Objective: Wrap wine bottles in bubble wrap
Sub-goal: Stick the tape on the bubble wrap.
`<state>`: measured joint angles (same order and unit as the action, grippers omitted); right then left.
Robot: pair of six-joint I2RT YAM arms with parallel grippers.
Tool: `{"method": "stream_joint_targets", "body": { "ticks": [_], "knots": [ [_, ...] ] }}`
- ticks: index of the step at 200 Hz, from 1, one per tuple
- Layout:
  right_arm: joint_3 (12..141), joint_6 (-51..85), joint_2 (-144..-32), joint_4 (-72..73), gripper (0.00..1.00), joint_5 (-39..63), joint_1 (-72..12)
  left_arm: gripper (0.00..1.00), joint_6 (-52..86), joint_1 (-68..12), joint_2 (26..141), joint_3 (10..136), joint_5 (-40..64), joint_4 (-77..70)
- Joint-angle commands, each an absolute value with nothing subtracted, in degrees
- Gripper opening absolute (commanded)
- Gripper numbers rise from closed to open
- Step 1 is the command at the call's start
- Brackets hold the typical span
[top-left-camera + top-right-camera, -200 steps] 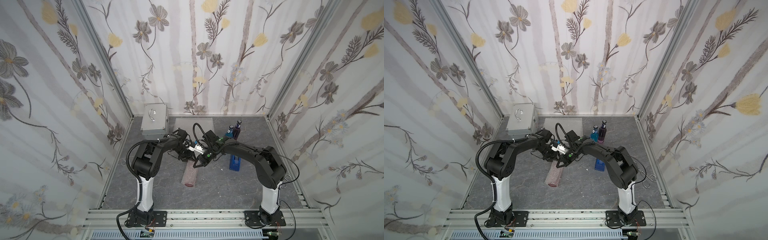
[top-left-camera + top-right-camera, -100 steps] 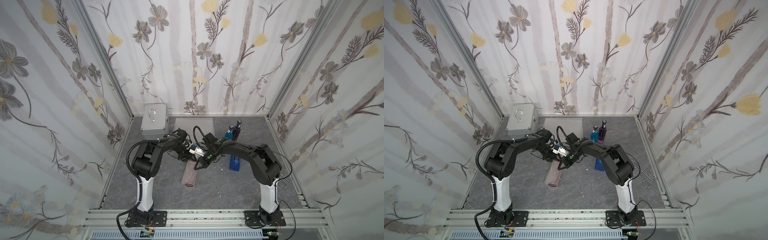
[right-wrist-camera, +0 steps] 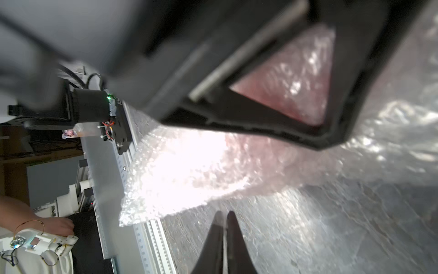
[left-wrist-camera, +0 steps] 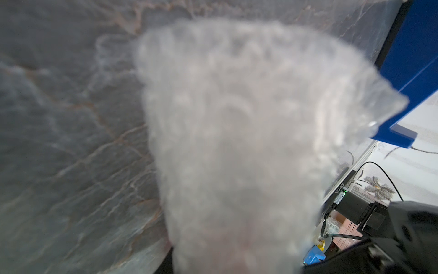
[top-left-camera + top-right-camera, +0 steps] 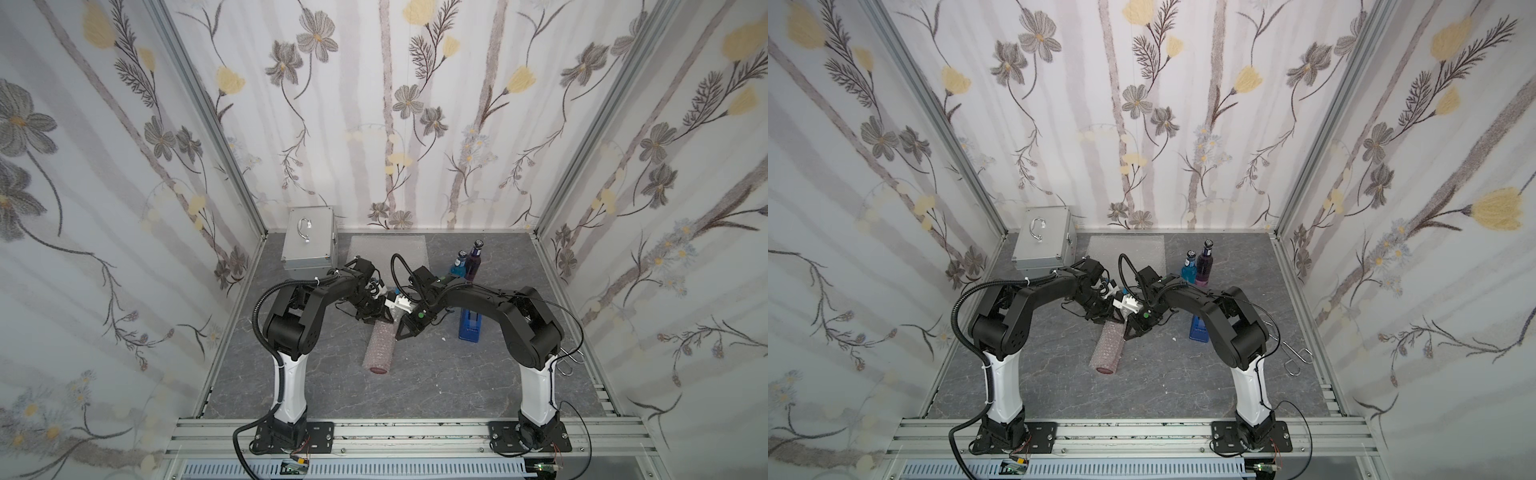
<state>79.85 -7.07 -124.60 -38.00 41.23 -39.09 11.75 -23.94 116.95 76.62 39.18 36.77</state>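
Bubble wrap (image 5: 380,343) sheathes the red bottle (image 5: 377,368), which lies on the grey table (image 5: 415,386) between my arms, its liquid showing pink through the clouded plastic. Beyond the roll lies a flat spare sheet (image 5: 386,249), with the silver case (image 5: 309,239) beyond it to the left. The blue tape dispenser (image 5: 469,326) stands to the roll's right, with the blue bottle (image 5: 459,266) and purple bottle (image 5: 473,262) upright past it. Both wrists crowd the roll's far end and hide the neck. My left gripper (image 5: 374,319) clamps that wrapped end. My right gripper (image 3: 224,214) sits just beside the roll, fingertips nearly together and empty.
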Motion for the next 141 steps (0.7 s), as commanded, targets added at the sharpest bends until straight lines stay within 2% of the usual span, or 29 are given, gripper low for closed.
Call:
{"method": "stream_joint_targets", "body": {
  "ticks": [1, 68, 92, 117, 141],
  "knots": [
    [79.9, -6.4, -124.5, -37.4, 0.10, 39.4, -39.6, 0.27, 11.0, -24.0, 116.8, 76.8, 38.9, 38.2],
    [79.1, -4.9, -122.6, -35.7, 0.11, 38.6, -40.3, 0.27, 11.2, -24.1, 117.0, 76.8, 39.0, 38.2],
    [79.2, -4.3, -122.8, -35.6, 0.16, 38.1, -40.3, 0.27, 11.2, -24.2, 117.0, 76.9, 39.1, 38.2],
    [79.8, -3.0, -123.0, -34.2, 0.28, 37.2, -40.3, 0.27, 11.1, -24.2, 116.9, 76.8, 39.1, 38.2],
    [79.9, -1.0, -123.0, -32.3, 0.31, 36.1, -40.3, 0.27, 11.2, -24.2, 116.8, 76.7, 39.3, 38.2]
  ]
}}
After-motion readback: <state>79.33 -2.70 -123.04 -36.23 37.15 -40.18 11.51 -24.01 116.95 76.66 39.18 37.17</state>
